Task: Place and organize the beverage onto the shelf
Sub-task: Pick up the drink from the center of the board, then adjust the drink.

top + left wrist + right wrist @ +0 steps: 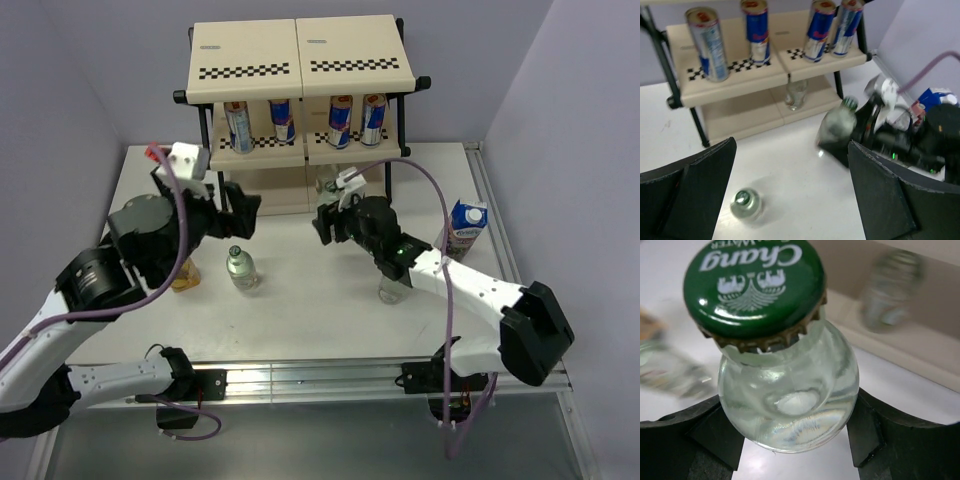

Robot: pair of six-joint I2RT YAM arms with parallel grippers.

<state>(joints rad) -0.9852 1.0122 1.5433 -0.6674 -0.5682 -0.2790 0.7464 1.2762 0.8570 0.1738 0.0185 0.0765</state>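
spare small clear glass green-capped bottle (241, 268) upright on white table (310, 310) lower-left of centre, left gripper (243, 213) centre-left, jaws wide apart, empty, right gripper (325, 224) mid-frame clamping matching held bottle (790, 390), four slim silver-blue-red cans (340, 122) on middle tier of cream black-framed shelf (300, 50), top centre

Cream shelf (300, 60); black tube frame (401, 50); black-and-white checkered strips (245, 71) along tier edges. Silver-blue-red cans (238, 126) on middle tier. Clear bottle (240, 268) mid-table, green cap. Gripped bottle (790, 390): clear glass, green cap (754, 285) with white lettering and emblem, dull gold crimped rim. Purple carton (466, 226) by right table edge: blue top, white and purple sides. Yellow carton (188, 278) toward left edge, amber tint. White table (310, 310). Black fingers (675, 440); white-and-black arms (470, 290); mauve cables (437, 195).
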